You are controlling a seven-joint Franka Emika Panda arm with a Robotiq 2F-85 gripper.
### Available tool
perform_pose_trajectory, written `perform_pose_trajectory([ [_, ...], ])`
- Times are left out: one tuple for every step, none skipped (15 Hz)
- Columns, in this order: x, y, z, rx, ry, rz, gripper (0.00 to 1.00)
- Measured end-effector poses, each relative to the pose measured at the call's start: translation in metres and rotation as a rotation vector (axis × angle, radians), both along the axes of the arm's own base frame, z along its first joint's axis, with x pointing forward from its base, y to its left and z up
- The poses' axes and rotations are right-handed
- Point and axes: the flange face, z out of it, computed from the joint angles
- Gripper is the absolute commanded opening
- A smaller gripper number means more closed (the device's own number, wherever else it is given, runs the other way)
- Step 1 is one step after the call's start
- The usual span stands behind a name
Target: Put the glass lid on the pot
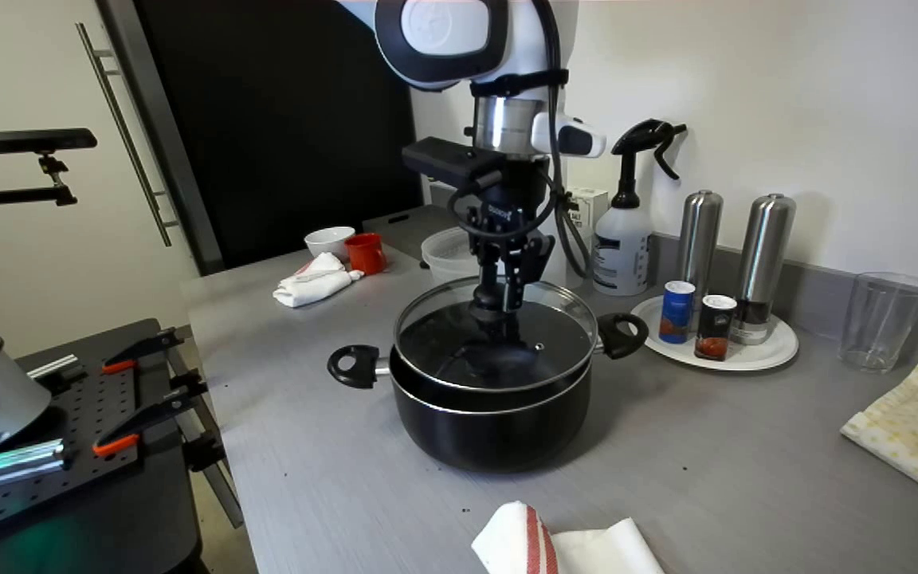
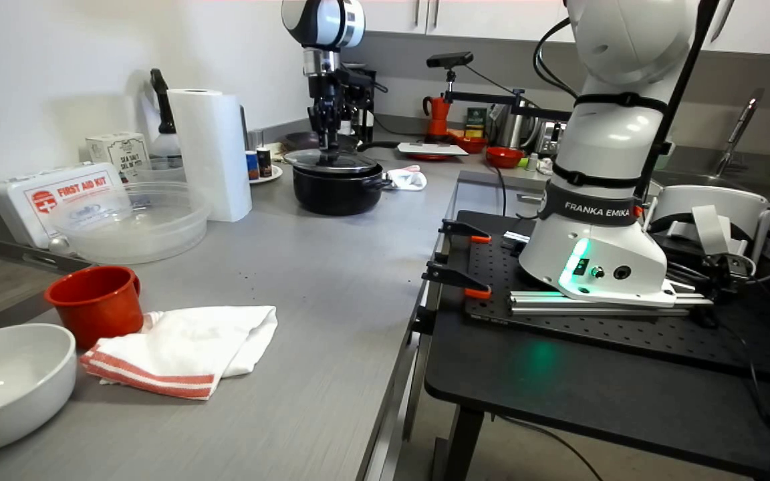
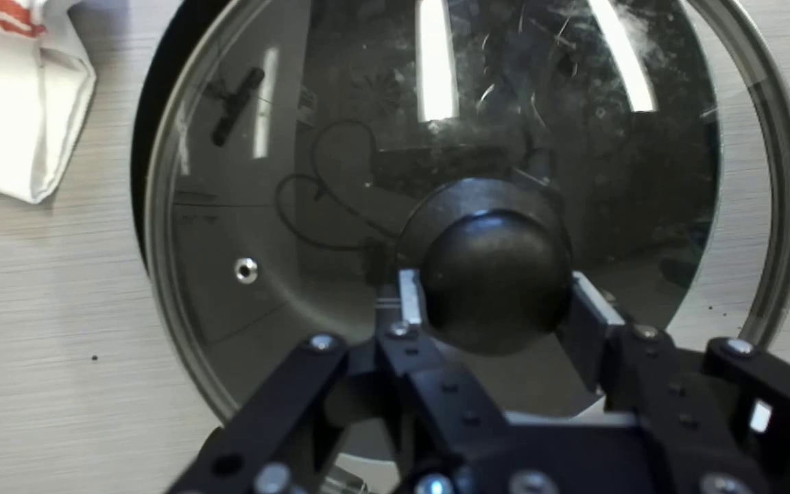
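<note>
The glass lid (image 1: 443, 351) is a clear disc with a metal rim and a round black knob (image 3: 498, 288). My gripper (image 1: 500, 299) is shut on the knob; in the wrist view the fingers (image 3: 498, 302) flank it on both sides. The wide black pot (image 1: 499, 438) stands on the counter under the lid. The lid sits off-centre: in the wrist view the pot's dark edge (image 3: 145, 158) shows at left, and the lid's right side overhangs the counter. In an exterior view, a gap shows between the front rims. The lid (image 2: 305, 160) and pot (image 2: 335, 194) also show together in an exterior view.
A white plate (image 1: 782, 347) with shakers and mills is near the pot's right handle (image 1: 622, 335). A striped towel (image 1: 578, 550) lies in front of the pot. A plastic tub (image 1: 447, 247) and paper towel roll (image 2: 214, 160) stand behind. A glass (image 1: 881, 327) is at right.
</note>
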Motion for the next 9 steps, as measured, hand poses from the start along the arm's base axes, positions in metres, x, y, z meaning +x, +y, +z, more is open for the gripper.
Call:
perform_pose_trajectory([
  [-0.0004,-0.0001,-0.0021,0.001,0.003,0.0,0.25],
  [-0.0007,-0.0002,-0.0036,0.003,0.005,-0.001,0.25],
  [-0.0009,-0.0003,-0.0043,0.003,0.007,-0.001,0.25],
  [-0.001,-0.0005,-0.0043,0.004,0.007,-0.001,0.25],
  [-0.0012,-0.0008,-0.0042,0.004,0.007,-0.002,0.25],
  [-0.0015,-0.0013,-0.0041,0.004,0.007,-0.003,0.25],
  [-0.0018,-0.002,-0.004,0.004,0.007,-0.004,0.25],
  [-0.0023,-0.0028,-0.004,0.004,0.007,-0.005,0.25],
  [-0.0029,-0.0039,-0.0039,0.004,0.007,-0.007,0.25],
])
